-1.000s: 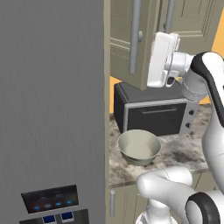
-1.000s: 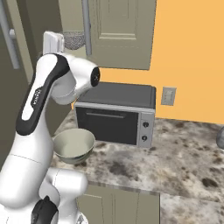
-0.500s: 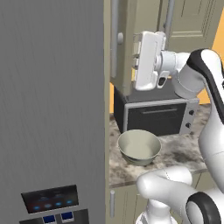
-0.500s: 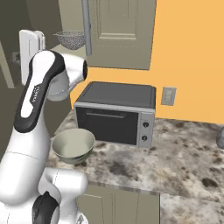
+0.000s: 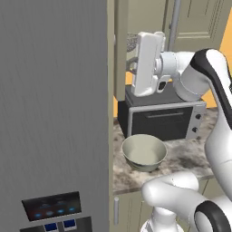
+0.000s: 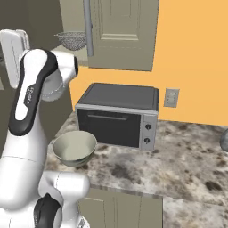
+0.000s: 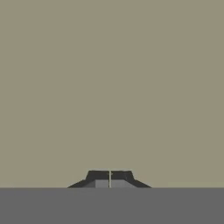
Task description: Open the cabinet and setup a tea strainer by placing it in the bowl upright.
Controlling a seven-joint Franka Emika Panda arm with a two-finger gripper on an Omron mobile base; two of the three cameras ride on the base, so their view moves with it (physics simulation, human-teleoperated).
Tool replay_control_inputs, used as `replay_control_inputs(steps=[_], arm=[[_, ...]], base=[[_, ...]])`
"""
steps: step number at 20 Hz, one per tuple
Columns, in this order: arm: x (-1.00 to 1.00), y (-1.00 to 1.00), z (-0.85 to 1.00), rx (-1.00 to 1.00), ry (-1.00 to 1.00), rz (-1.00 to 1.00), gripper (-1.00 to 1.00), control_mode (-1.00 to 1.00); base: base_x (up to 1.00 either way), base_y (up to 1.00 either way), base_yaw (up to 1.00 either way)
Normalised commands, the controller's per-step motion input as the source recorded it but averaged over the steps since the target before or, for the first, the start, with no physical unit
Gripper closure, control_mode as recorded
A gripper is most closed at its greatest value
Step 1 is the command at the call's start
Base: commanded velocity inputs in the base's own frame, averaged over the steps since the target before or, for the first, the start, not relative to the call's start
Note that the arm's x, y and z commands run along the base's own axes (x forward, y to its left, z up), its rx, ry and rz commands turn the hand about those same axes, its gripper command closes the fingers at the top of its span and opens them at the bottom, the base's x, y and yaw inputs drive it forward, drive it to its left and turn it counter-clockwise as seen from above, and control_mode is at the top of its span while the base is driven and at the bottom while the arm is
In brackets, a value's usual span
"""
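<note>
Wire mesh forms the tea strainer [image 6: 72, 39], which is sitting on a shelf inside the opened cabinet [image 6: 127, 33], up beside the door's long grey bar handle [image 6: 88, 27] and well above the bowl [image 6: 75, 148]; in the left base view the strainer [image 5: 131, 41] is peeking out just behind the hand's white body. You are probably dealing with a light, stiff but dentable basket: the mesh would likely bend under a hard pinch, and the thin metal handle, which these views are not resolving, would likely be slippery. Judge the rolled rim as the soundest place to take hold, with one finger inside and one outside, so that the basket can go down upright. The bowl [image 5: 143, 152] is resting on the speckled counter [image 6: 187, 156], just in front of the black oven [image 6: 118, 115]; it is looking deep, smooth and wide enough to receive the strainer. The arm is reaching up and across at cabinet height, with the hand turned sideways toward the cabinet door's beige inner face. In the hand view the gripper [image 7: 110, 178] is showing its two dark tips pressed together, fully closed and holding nothing, facing a plain beige surface. You are needing to part the fingers before any approach to the strainer.
</note>
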Motion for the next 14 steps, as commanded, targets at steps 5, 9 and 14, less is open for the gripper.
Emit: replay_control_inputs(steps=[5,9,14], arm=[[-0.24,1.00,-0.33,-0.28,-0.07,0.09,1.00,-1.00],[-0.89,-0.29,-0.09,-0.14,-0.23,0.00,1.00,-1.00],[-0.79,-1.00,-0.35,0.00,-0.33,-0.01,1.00,-1.00]], base=[[0.00,0.00,0.00],[0.00,0.00,0.00],[0.00,0.00,0.00]])
